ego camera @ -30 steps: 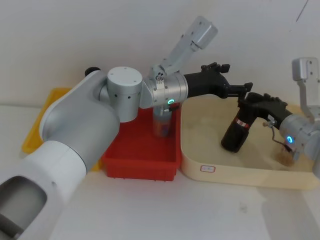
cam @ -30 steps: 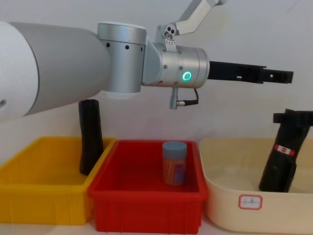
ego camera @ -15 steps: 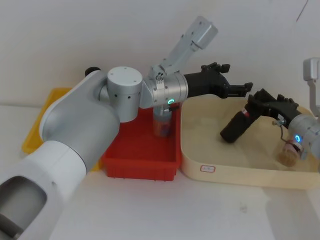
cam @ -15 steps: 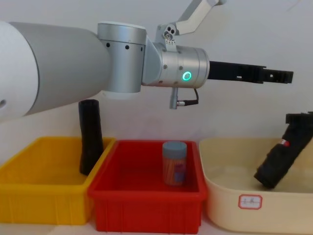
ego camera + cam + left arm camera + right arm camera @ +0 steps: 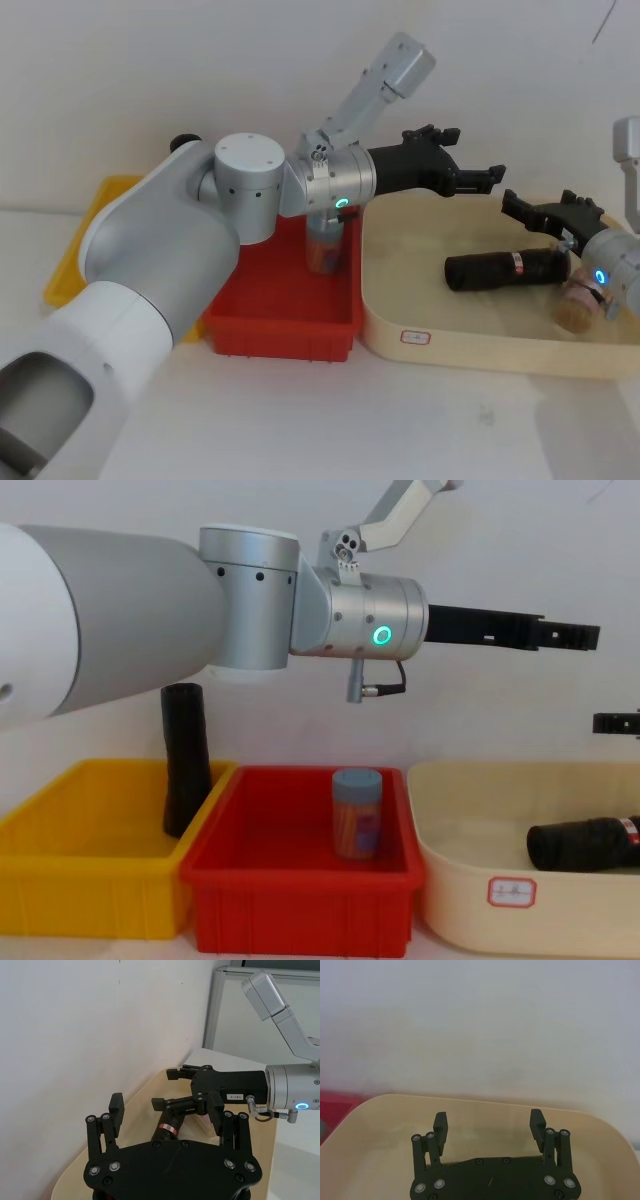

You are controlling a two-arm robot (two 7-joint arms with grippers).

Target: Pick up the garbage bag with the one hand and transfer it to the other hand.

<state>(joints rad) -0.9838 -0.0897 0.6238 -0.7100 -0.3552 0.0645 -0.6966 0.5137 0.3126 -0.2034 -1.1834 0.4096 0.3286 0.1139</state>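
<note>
The garbage bag (image 5: 508, 268), a thick black roll w/ a red-and-white label band, lay on its side in the cream plastic tub (image 5: 470, 345), free of both grippers. In chest view its far end ran off the picture's edge. The right gripper (image 5: 553, 213), black two-finger on a blue-ringed wrist, hung just above the roll's right end, fingers spread, nothing between. The left gripper (image 5: 478, 177), green-ringed wrist, was held high over the tub's back-left rim, fingers (image 5: 116, 1109) apart, empty. A small tan cork-like object (image 5: 572, 318) sat by the roll, partly hidden behind the right wrist; couldn't make out what.
</note>
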